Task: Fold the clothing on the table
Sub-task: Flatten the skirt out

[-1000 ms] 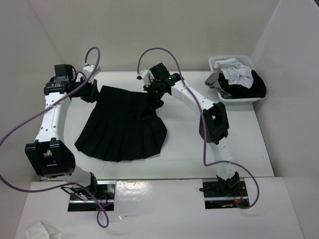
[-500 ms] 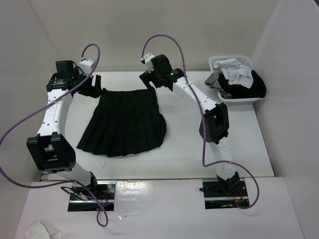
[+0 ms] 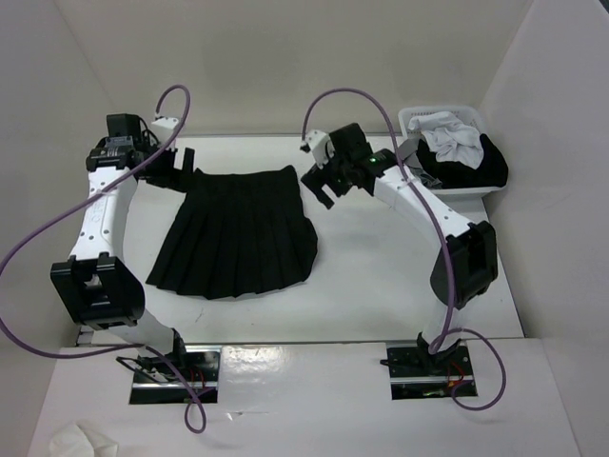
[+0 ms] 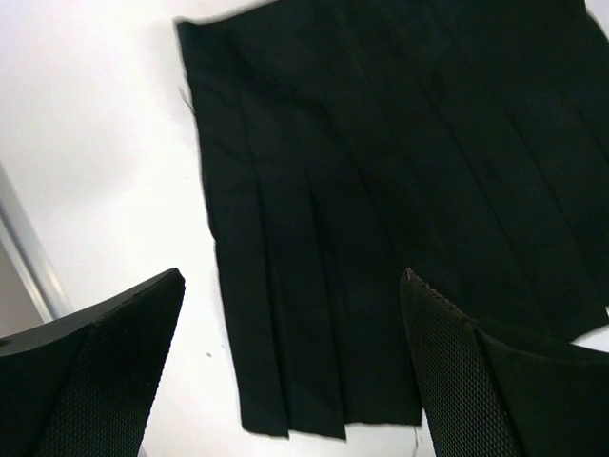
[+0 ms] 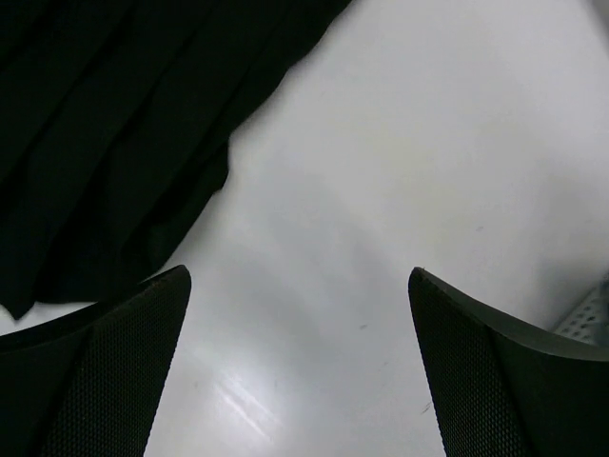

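1. Left tool (image 3: pixel 181 168) — jaws spread wide and empty. A second ago they were clamped at the waistband corner, and they now hover just beside it.
2. Right tool (image 3: pixel 322 187) — also wide and empty. My arm has swung right, off the cloth, toward the basket (image 3: pixel 419 116).
3. Skirt (image 3: pixel 238 233) — released and lying flat on the desk (image 3: pixel 381 276), waistband far, hem near. I judge the spreading done and the folding not begun.
4. Views: overhead shows the skirt's whole outline and both arms. Left wrist shows pleats and one edge close up. Right wrist shows part of the skirt, bare desk and the basket's edge.
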`<state>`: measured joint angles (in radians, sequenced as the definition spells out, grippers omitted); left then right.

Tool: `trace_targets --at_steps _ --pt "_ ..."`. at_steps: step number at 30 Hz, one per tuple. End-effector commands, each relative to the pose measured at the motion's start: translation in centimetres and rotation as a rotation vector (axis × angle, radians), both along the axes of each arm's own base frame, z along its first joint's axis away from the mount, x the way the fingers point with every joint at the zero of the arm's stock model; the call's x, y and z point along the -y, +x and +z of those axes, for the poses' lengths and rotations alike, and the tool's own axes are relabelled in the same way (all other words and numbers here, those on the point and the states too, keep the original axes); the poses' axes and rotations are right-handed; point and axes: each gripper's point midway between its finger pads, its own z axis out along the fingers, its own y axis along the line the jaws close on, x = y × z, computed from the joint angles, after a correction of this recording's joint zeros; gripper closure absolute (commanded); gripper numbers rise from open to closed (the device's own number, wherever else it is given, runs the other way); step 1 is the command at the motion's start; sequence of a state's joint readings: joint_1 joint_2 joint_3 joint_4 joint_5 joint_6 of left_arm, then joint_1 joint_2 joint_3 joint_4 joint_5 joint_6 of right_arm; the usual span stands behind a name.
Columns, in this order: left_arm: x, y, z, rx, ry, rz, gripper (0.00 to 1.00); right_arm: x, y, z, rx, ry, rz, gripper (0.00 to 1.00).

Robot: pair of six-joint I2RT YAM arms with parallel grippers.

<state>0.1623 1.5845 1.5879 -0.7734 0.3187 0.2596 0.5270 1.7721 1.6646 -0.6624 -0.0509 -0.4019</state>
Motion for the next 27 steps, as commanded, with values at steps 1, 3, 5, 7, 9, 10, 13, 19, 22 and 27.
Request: trace_targets --at_steps 1,3,5,7,9,10,13,19,22,27 --pt "1.6 -2.6 -0.3 -0.068 0.013 -0.078 0.00 1.1 -4.7 -4.4 -0.165 -0.053 0.124 0.01" --pt "1.0 -3.3 -1.7 -0.113 0.061 -0.060 0.00 1.1 -6.8 -6.3 -0.234 -0.041 0.173 0.01" --pt "0.5 -3.4 -2.1 -0.126 0.082 -0.042 0.00 1.1 -8.4 -7.8 -0.291 -0.035 0.213 0.01" --pt "0.3 -4.0 -2.9 -0.157 0.090 -0.034 0.00 0.6 -9.4 -9.0 -0.327 -0.059 0.258 0.03" --pt "0.2 -3.9 -3.4 -0.174 0.103 -0.017 0.00 0.4 -10.4 -10.6 -0.376 -0.084 0.273 0.05" --pt "-0.4 -4.0 -4.3 -0.203 0.124 -0.001 0.00 0.0 -11.0 -10.9 -0.379 -0.095 0.299 0.05" --pt "-0.4 -4.1 -5.5 -0.249 0.163 0.014 0.00 -0.4 -11.3 -11.4 -0.391 -0.104 0.313 0.05" --pt "0.1 -3.7 -7.2 -0.282 0.202 0.048 0.00 -2.5 -11.4 -10.9 -0.419 -0.046 0.365 0.05" --pt "0.9 -2.9 -8.7 -0.306 0.208 0.052 0.00 -3.6 -11.3 -11.3 -0.438 -0.028 0.390 0.06" --pt "1.1 -1.5 -10.3 -0.309 0.210 0.084 0.00 -4.5 -11.2 -11.6 -0.458 -0.023 0.399 0.06"
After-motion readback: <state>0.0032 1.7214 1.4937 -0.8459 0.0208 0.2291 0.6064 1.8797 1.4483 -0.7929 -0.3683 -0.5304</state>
